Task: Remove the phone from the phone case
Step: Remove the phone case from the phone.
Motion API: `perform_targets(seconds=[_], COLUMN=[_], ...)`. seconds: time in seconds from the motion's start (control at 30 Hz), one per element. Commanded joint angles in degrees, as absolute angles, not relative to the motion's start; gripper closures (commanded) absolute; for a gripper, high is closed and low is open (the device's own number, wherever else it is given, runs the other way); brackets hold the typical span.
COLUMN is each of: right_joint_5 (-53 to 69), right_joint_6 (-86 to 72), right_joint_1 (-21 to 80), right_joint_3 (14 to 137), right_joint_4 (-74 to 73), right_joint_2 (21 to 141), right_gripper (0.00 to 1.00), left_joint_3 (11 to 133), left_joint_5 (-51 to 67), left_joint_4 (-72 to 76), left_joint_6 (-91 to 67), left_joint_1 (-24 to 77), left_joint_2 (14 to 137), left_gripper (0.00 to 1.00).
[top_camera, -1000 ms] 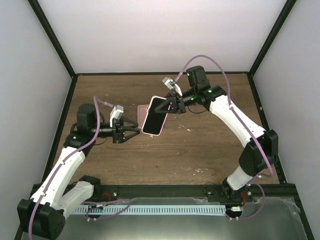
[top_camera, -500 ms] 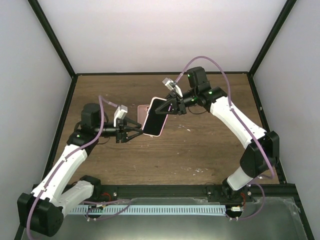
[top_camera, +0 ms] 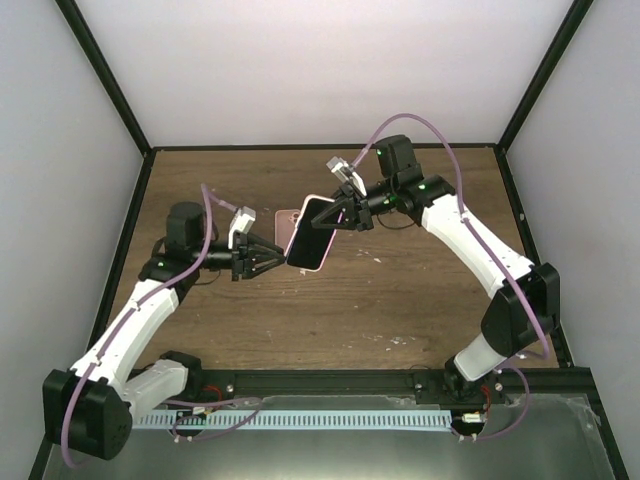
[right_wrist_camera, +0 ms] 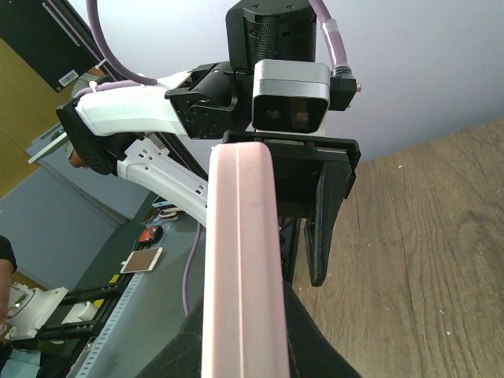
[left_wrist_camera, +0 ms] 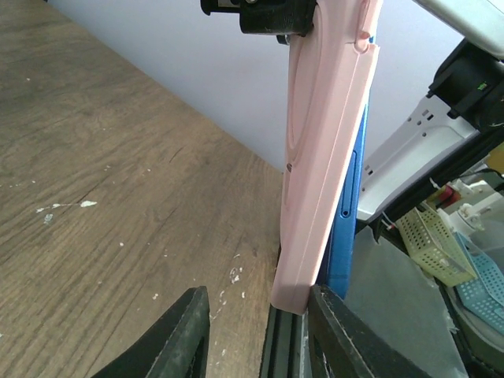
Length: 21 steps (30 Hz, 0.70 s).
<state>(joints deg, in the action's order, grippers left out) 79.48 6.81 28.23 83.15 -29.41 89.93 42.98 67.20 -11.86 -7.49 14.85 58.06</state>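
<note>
A phone with a black screen (top_camera: pixel 312 238) sits in a pink case (top_camera: pixel 318 267) and is held tilted above the table. My right gripper (top_camera: pixel 337 212) is shut on its upper end. In the right wrist view the case's pink edge (right_wrist_camera: pixel 240 260) runs up between my right gripper's (right_wrist_camera: pixel 242 346) fingers. My left gripper (top_camera: pixel 277 257) is open at the case's lower left edge. In the left wrist view the pink case (left_wrist_camera: pixel 323 157) and the blue phone side (left_wrist_camera: pixel 352 205) hang just past my left gripper (left_wrist_camera: pixel 258 293), the lower corner close to the right finger (left_wrist_camera: pixel 331 331).
A flat pink object (top_camera: pixel 286 218) lies on the wooden table (top_camera: pixel 400 290) behind the held phone, partly hidden. The black frame rail (top_camera: pixel 330 380) runs along the table's near edge. Off the table a grey bench holds small items.
My left gripper has moved right toward the held phone and its open fingers now reach the case's lower edge. The right gripper and phone have barely moved.
</note>
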Motion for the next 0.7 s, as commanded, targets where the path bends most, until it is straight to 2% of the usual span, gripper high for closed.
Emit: perform_targets(seconds=[0.0,0.23,0.53,0.67], right_joint_5=[95.0,92.9,89.8,88.4], right_joint_6=[5.9,6.7,6.8,4.5], right_joint_1=[30.2,33.5,36.1,38.4], right_joint_3=[83.6,83.6,83.6,83.4], right_joint_4=[-30.8,-31.1,-30.1,-27.3], right_joint_2=[85.4,86.7,91.1,92.8], right_gripper=[0.99,0.99,0.99,0.99], left_joint_3=[42.9,46.6,51.0,53.1], left_joint_5=[63.2,54.1,62.7,61.5], left_joint_4=[-10.0,-15.3,-10.6,-9.1], left_joint_6=[-7.6,-2.4,-6.2,-8.0], left_joint_1=[13.8,16.8,20.6,21.2], left_joint_2=[59.7,61.1,60.5,61.8], left_gripper=[0.65,0.76,0.80,0.82])
